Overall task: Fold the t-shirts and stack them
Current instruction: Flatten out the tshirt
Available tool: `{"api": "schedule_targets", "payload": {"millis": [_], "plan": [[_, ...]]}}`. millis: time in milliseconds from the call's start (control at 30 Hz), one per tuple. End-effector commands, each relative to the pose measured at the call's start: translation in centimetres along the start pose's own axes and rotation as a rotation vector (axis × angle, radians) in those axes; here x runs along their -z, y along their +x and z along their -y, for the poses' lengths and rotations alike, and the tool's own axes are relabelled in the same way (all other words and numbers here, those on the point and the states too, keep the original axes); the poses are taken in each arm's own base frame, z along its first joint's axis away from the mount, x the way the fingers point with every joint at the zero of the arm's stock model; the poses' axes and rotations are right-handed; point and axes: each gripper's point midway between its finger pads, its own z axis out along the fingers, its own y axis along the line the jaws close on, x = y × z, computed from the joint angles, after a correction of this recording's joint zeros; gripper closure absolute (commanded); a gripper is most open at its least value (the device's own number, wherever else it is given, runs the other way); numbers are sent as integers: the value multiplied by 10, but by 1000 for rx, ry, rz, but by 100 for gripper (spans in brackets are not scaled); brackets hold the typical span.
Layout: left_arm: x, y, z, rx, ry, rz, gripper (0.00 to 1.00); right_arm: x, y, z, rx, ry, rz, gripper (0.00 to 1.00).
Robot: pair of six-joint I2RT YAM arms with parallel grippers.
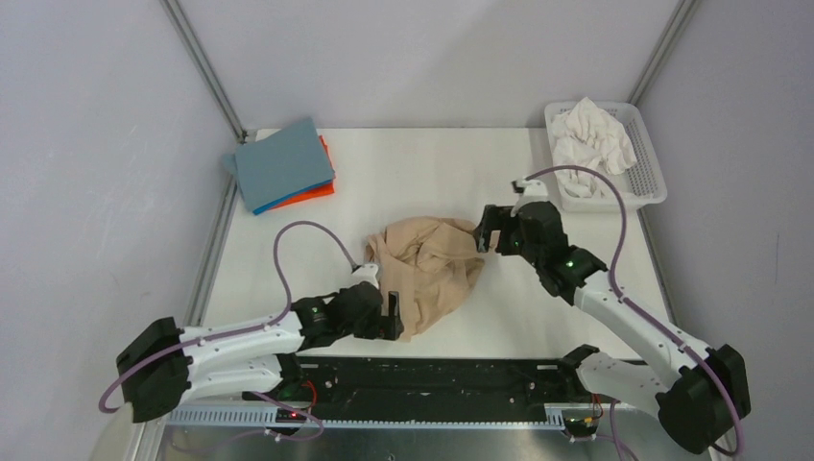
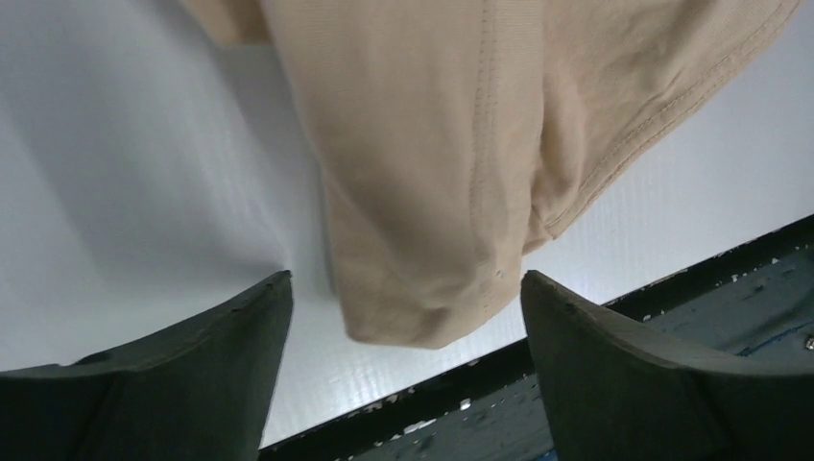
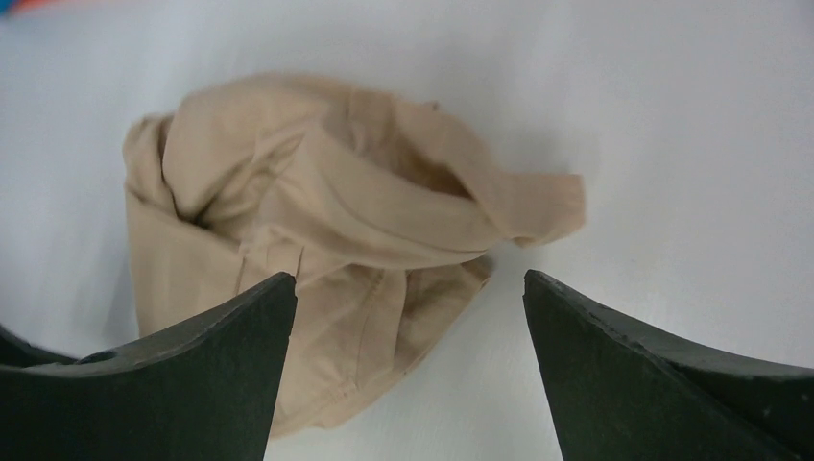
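Both arms are built alike: smooth white link shells joined by bulky matt-black joint housings, the largest of these sitting at the elbows, away from the black base rail [image 1: 432, 382]. The left arm [image 1: 230, 341] and the right arm [image 1: 629, 322] each carry a lilac cable [image 1: 309, 224] that plugs into a small white connector block at the end farthest from the rail and loops loosely away from the links. A tiny green light [image 1: 572, 259] glows on a black housing of the right arm. The left gripper [image 1: 393, 317] and the right gripper [image 1: 486, 235] are black. In the wrist views each finger [image 2: 163, 384] is a dark charcoal wedge with a curved inner edge and a dull surface.
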Motion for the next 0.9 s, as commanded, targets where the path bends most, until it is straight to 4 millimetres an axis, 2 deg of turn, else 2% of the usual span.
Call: {"api": "schedule_targets", "payload": {"millis": [0, 33, 67, 100, 133, 200, 333, 433, 600, 733, 867], "plan": [[-12, -13, 18, 34, -8, 43, 18, -19, 5, -15, 126, -68, -1, 8], [-17, -12, 16, 37, -30, 40, 22, -22, 3, -13, 118, -59, 6, 8], [-20, -14, 16, 43, -39, 47, 38, -26, 6, -12, 121, -54, -4, 7], [-24, -15, 14, 45, -60, 53, 47, -30, 5, -12, 126, -58, 3, 7], [-25, -16, 13, 47, -70, 58, 72, -34, 7, -12, 134, -58, -7, 7], [-24, -22, 12, 69, -77, 87, 96, -39, 8, -19, 166, -80, -18, 8], [-11, -34, 6, 101, -59, 165, 100, -54, 12, -36, 283, -120, -47, 9], [-4, -36, -1, 119, -42, 198, 100, -73, 15, -46, 358, -60, -81, 11], [6, -39, -8, 155, -12, 239, 100, -101, 18, -51, 350, 31, -102, 15], [10, -44, -15, 177, -16, 270, 100, -117, 26, -45, 306, 86, -108, 25], [14, -49, -20, 180, -31, 291, 100, -123, 34, -27, 278, 166, -126, 35]]}}
